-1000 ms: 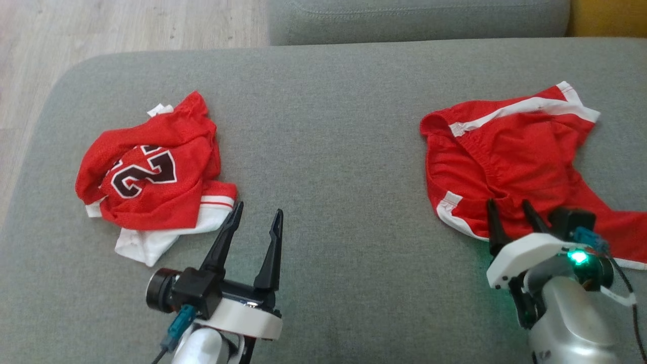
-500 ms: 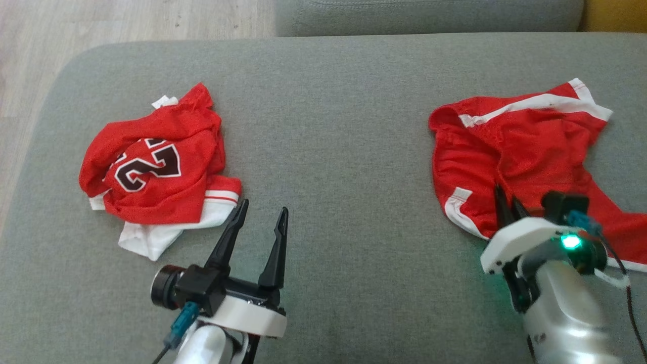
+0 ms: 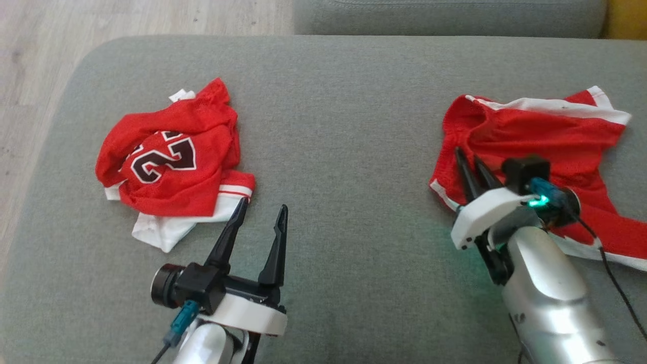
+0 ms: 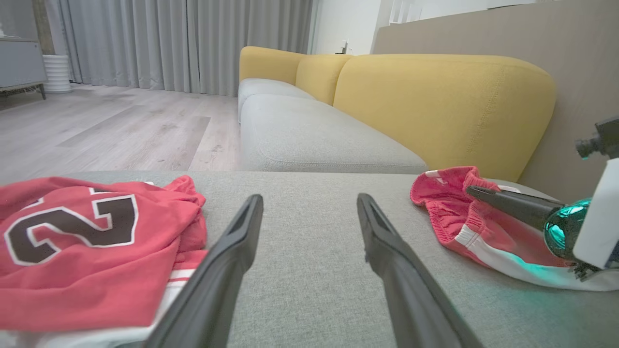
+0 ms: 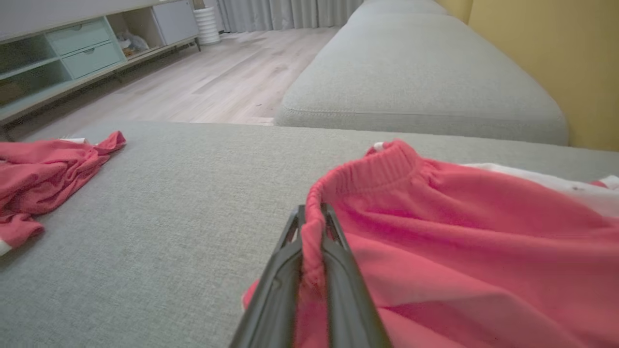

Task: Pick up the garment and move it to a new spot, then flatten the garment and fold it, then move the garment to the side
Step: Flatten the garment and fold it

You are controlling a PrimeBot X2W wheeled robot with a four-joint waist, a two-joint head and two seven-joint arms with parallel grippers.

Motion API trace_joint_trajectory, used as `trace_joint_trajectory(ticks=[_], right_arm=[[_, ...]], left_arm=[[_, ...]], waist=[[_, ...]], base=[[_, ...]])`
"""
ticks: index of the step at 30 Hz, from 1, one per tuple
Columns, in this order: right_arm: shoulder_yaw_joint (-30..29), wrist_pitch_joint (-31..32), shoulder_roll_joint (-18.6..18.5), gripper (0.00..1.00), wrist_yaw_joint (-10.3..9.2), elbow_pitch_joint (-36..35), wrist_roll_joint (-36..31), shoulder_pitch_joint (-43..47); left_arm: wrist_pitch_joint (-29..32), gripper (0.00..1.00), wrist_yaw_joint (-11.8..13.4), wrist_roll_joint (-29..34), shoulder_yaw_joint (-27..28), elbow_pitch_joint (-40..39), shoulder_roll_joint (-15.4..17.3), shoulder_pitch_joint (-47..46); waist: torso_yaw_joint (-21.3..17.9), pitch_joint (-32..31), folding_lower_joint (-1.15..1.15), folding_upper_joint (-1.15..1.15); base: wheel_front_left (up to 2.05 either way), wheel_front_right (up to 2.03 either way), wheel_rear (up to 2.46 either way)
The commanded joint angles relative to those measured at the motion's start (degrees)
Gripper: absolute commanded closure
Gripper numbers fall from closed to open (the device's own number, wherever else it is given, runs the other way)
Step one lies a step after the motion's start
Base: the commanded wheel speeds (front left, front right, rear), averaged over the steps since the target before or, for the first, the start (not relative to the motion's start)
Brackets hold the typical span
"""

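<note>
Red shorts with white trim (image 3: 536, 136) lie at the right of the grey cushion (image 3: 333, 126). My right gripper (image 3: 467, 154) is shut on their elastic waistband, which the right wrist view shows pinched between the fingers (image 5: 312, 227) and lifted, with the red shorts (image 5: 459, 251) spreading out to the right. A crumpled red jersey with a dark number (image 3: 169, 156) lies at the left. My left gripper (image 3: 263, 207) stands open just right of the jersey (image 4: 87, 241), nothing between its fingers (image 4: 232, 246).
The cushion's left edge drops to a pale wood floor (image 3: 30, 60). A second grey seat (image 3: 445, 15) lies beyond. A yellow sofa back (image 4: 435, 101) stands at the right. Bare grey fabric stretches between the two garments.
My right gripper has shut on the shorts' waistband and drawn it up and to the left, bunching the fabric. The head camera has shifted a little. The left arm has held still.
</note>
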Motion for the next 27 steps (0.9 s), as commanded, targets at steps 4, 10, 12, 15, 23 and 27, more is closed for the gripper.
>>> trace_joint_trajectory(ticks=[4,10,12,15,23,27], right_arm=[[3.9,0.6,-0.1,1.00,-0.05,-1.9,-1.3,-3.7],[9.7,0.3,-0.1,0.00,-0.05,-1.8,-0.4,-4.0],[10.0,-1.1,-0.1,0.00,-0.05,-2.6,0.7,-3.1],[9.4,-3.5,-0.1,0.00,-0.05,-4.1,2.0,-1.0],[0.0,-6.5,-0.1,0.00,-0.05,-13.6,0.5,7.7],[-5.5,-6.6,-0.1,0.00,-0.05,-20.0,-2.5,12.6]], left_arm=[[-0.4,0.00,0.3,-0.3,1.4,-2.0,-0.1,-2.5],[-0.4,0.00,0.3,0.1,1.8,-1.9,-0.1,-3.0],[-0.4,0.00,-0.1,0.4,2.1,-2.0,-0.1,-3.3],[-0.4,0.00,-0.6,0.6,2.4,-2.0,-0.1,-3.7],[-0.4,0.00,-1.7,2.3,3.1,-1.0,0.0,-5.0],[-0.4,0.00,-2.5,2.7,3.1,-0.2,0.0,-5.6]], waist=[[1.0,0.8,0.00,0.00],[0.2,1.6,0.00,0.00],[-0.9,1.5,0.00,0.00],[-2.9,1.0,0.00,0.00],[-9.5,-0.5,0.00,0.00],[-12.7,-1.0,0.00,0.00]], base=[[0.00,0.00,0.00],[0.00,0.00,0.00],[0.00,0.00,0.00],[0.00,0.00,0.00],[0.00,0.00,0.00],[0.00,0.00,0.00]])
